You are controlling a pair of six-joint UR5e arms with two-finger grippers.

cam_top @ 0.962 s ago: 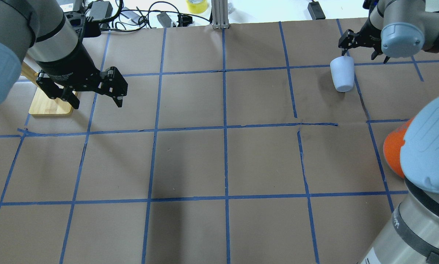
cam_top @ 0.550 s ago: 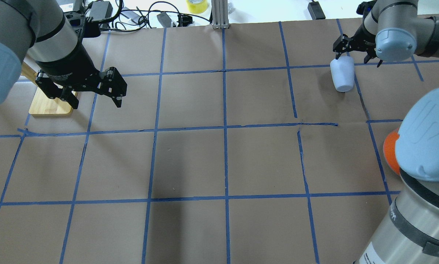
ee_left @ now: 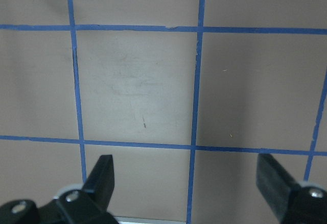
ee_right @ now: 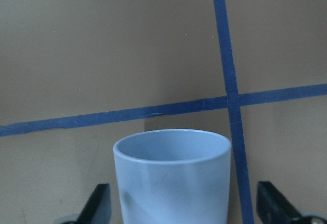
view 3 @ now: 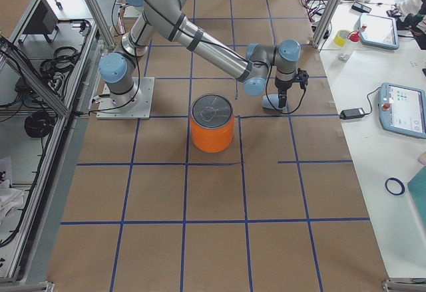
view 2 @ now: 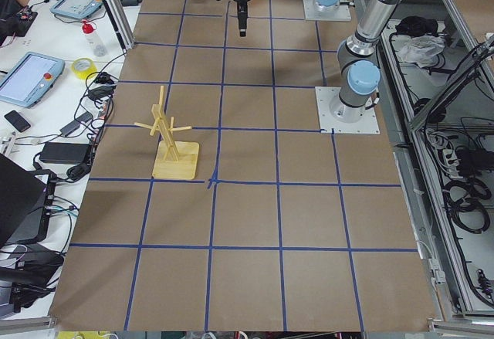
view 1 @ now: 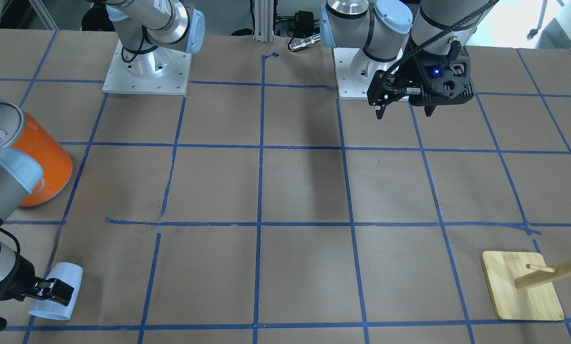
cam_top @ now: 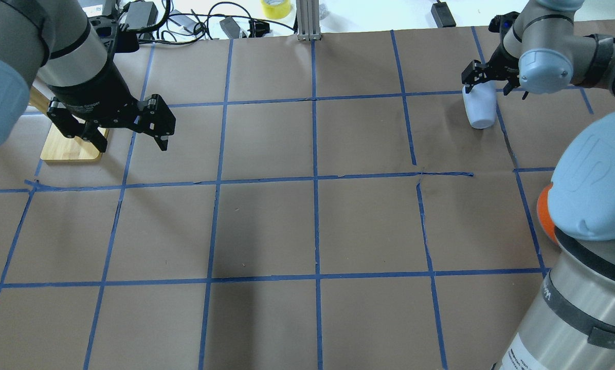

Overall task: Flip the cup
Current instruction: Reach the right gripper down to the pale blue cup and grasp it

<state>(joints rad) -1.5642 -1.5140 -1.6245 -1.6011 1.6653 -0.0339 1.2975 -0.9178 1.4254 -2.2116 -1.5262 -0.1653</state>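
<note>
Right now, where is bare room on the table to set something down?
Bare: the middle squares between the left gripper and the cup. Crowded: around the cup, where the right gripper hangs; by the orange can; by the wooden stand.

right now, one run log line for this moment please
step: pre-grasp | cup: seems on its side, on table | right end effector: open, straddling cup | left end effector: open, empty

Left hand (ee_left: 186, 178) open, right hand (ee_right: 185, 199) open
</note>
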